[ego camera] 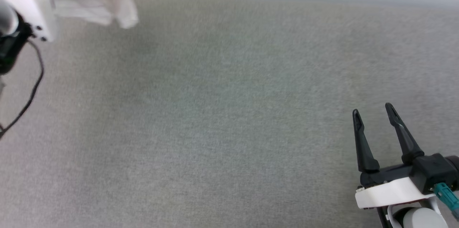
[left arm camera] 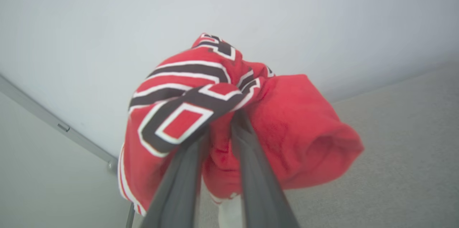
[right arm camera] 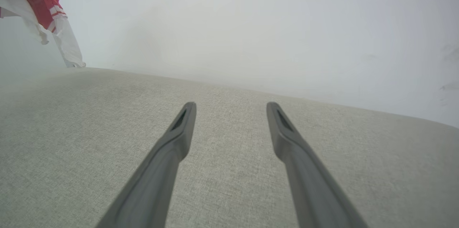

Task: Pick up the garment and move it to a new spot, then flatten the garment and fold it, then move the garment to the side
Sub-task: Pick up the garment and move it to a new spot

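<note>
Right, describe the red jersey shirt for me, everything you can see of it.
The jersey is a soft-looking red shirt with black, white-outlined lettering, white sleeves and red-and-white striped trim. It is bunched into a crumpled wad, hanging above the grey fabric surface, pinched in the shut left gripper. A white sleeve dangles below; whether its tip touches the surface is unclear.

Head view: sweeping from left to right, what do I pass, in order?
left arm's white forearm → garment, bunched, red over white → bare grey cloth surface → right gripper, fingers apart and holding nothing.
</note>
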Controlling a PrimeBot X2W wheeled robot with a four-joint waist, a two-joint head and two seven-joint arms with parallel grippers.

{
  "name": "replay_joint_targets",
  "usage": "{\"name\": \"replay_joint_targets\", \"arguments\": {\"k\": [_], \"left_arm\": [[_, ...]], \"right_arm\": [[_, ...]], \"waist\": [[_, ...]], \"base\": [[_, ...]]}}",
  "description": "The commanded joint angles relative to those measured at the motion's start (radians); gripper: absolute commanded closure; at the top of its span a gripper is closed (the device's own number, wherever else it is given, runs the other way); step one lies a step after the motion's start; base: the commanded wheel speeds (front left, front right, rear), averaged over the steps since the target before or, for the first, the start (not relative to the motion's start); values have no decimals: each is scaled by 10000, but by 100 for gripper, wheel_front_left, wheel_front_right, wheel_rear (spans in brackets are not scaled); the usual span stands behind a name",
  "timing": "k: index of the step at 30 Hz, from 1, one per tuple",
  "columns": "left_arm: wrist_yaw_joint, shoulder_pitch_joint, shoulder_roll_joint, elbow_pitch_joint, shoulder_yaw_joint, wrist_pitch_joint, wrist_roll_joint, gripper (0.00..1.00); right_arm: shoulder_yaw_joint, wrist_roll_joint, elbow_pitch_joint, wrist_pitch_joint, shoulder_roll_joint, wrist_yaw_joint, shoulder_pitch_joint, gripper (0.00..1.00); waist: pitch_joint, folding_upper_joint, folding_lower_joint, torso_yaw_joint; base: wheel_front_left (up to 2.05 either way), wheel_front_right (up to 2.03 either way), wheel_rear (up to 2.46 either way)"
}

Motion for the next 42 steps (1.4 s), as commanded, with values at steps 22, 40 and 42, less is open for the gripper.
{"name": "replay_joint_targets", "arguments": {"k": [22,40,42], "left_arm": [[192,1005,-2353,-1613,-3165,-1454,2562,100],[28,3987,-5590,542,-5963,-2185,3301,0],[109,4058,-5708,681,-5804,-2470,3138,0]], "right_arm": [[-625,595,-92,-20,2,-7,260,0],[-550,574,149,-20,0,-7,378,0],[-530,561,183,-20,0,-7,463,0]], "waist": [[-782,0,0,-3046],[-934,0,0,-2434],[-1098,0,0,-2262]], "base": [[0,0,0],[0,0,0],[0,0,0]]}}
